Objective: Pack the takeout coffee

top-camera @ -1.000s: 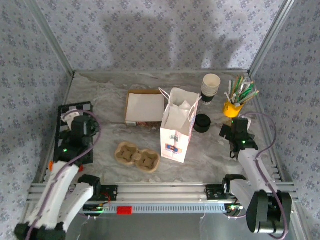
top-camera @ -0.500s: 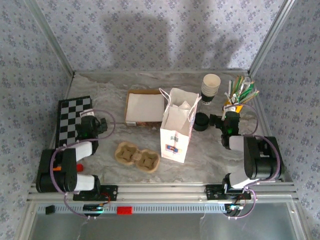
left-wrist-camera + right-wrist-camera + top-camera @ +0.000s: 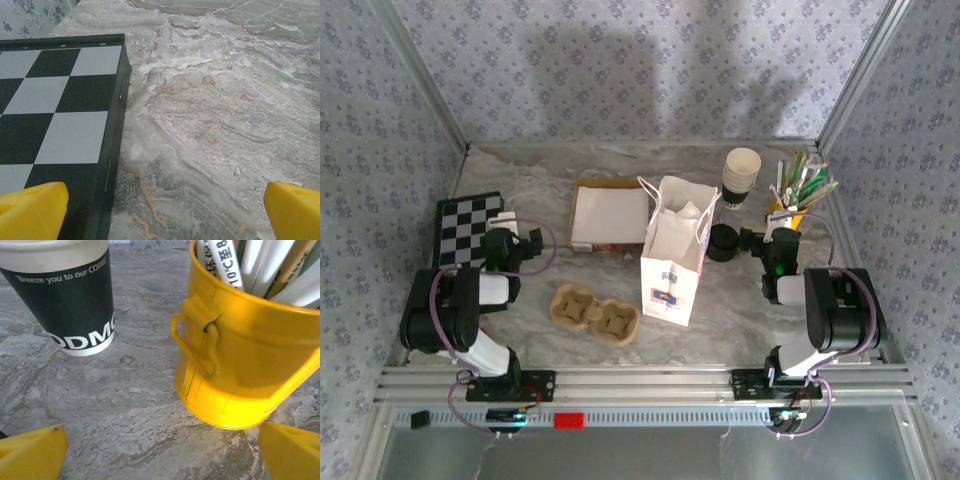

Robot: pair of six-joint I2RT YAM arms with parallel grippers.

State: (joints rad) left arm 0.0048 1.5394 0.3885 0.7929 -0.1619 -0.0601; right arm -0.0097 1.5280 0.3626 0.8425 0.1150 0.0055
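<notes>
Top view: the white paper carrier bag (image 3: 670,262) stands upright and open at mid-table, and only pale folds can be made out in its mouth. The brown pulp two-cup tray (image 3: 593,312) lies just beside it on the left, both wells empty. A lidless stack of cream-and-black paper cups (image 3: 740,178) stands at the far right. A squat black stack of lids (image 3: 723,244) sits nearer, beside the bag, with a yellow metal bucket of straws (image 3: 786,215) to its right. The takeout coffee, a single lidded cup, cannot be located; it may be hidden deep in the bag or not yet made up. Judgement: progress cannot be certified. With the tray empty and the bag unclosed, packing appears either unstarted or unfinished. The left gripper (image 3: 515,240) sits at the edge of the black-and-white chequered board (image 3: 465,230), well apart from the cups. The right gripper (image 3: 768,238) sits between the lids and the bucket. Left wrist view: the left gripper (image 3: 162,212) is spread wide with nothing between its yellow fingertips (image 3: 30,210), above the grey marbled table (image 3: 225,110) alongside the board. Right wrist view: the right gripper (image 3: 160,455) is likewise spread and empty, and faces a cup foot (image 3: 70,300) and the bucket (image 3: 240,370). That cup's top is cropped, so a lid cannot be confirmed. By its position it is probably the base of the stack, so where the coffee lies relative to either gripper cannot be stated.
</notes>
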